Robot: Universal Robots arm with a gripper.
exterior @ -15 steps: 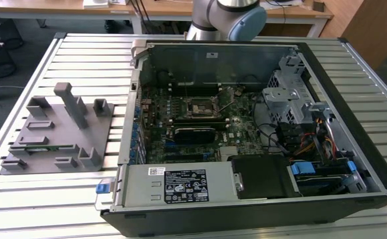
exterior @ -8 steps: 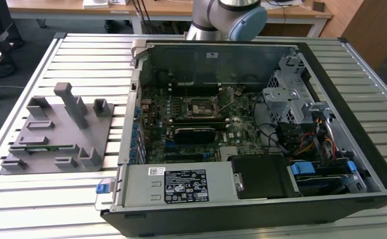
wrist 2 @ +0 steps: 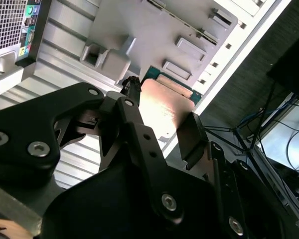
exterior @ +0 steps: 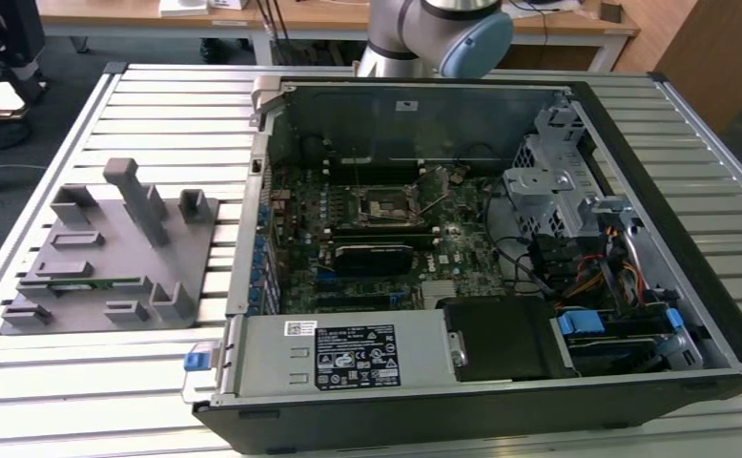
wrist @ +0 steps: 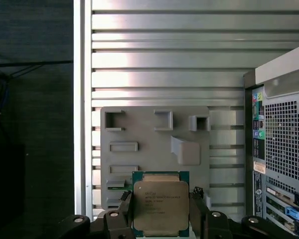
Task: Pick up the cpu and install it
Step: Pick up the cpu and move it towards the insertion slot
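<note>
**Entry 1, claw** (wrist: 161, 213). We recorded it closed on the cpu (wrist: 161, 203). Its two dark fingers (wrist: 196, 214) bore on opposite edges of the chip and stood no wider apart than the chip itself.

**Entry 2, cpu.** It was a flat square chip with a silvery top and a green border. It was held over the near edge of the grey tray (wrist: 149, 149) and, as we judged, lifted clear of it.

**Entry 3, handling.** We took the step in hand to be the carry.
- The chip wanted keeping level.
- The grip belonged on the edges alone, with no more squeeze than the hold needed.
- The chip had to sit square between the fingers. We judged that a skewed or slipping chip would meet its seat badly and risk the contacts.

**Entry 4, views compared.**
- **First wrist view:** this gave us the chip's top face square on. The tray's pockets lay beyond it, and the perforated rear of the computer case (wrist: 284, 149) stood just beside the tray.
- **Second wrist view:** this gave us the hold from an oblique side. One pad lay flat against the chip's edge, and the top face glared pinkish.
- **Exterior view:**
  - The tray lay on the slatted bench (exterior: 78, 391) with a green memory stick (exterior: 92, 283) in it.
  - The case lay open just beside the tray, on the exterior view's right.
  - The motherboard socket (exterior: 381, 203) sat inside the case, well apart from the tray.
  - The arm (exterior: 442, 29) rose beyond the case.
</note>
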